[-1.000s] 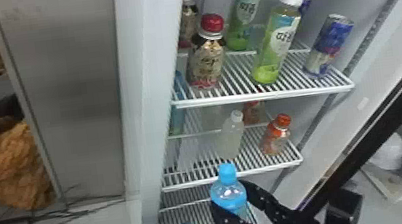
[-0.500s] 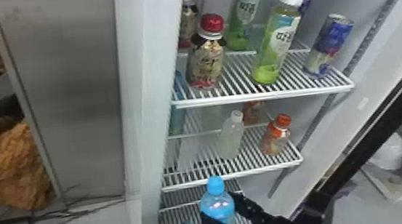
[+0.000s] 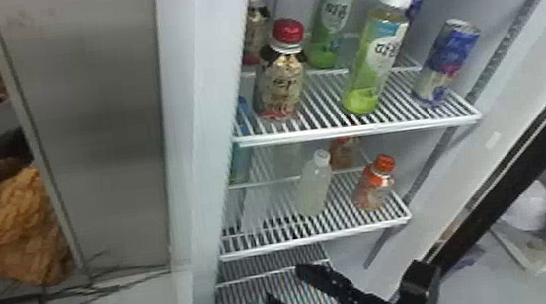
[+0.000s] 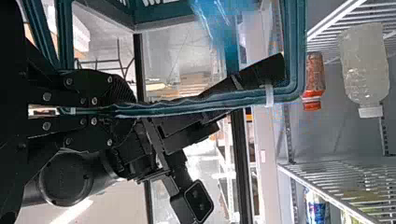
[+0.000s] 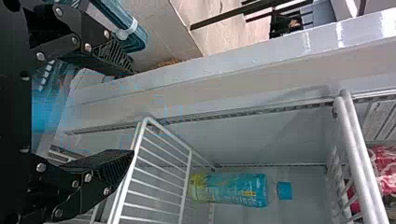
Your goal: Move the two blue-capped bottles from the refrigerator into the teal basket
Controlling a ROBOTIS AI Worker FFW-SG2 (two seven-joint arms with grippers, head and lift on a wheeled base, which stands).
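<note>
With the right gripper wide apart, the bottle under it, seemingly loose, could clip the left-pinched basket and topple.

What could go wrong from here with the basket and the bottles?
The blue blur, seemingly a bottle, is between the right end effector's parted fingers and might miss the teal basket. The basket hangs by its handle from the left end effector, so it could swing. Reaching for the blue-capped bottle might bump the wire shelf.
</note>
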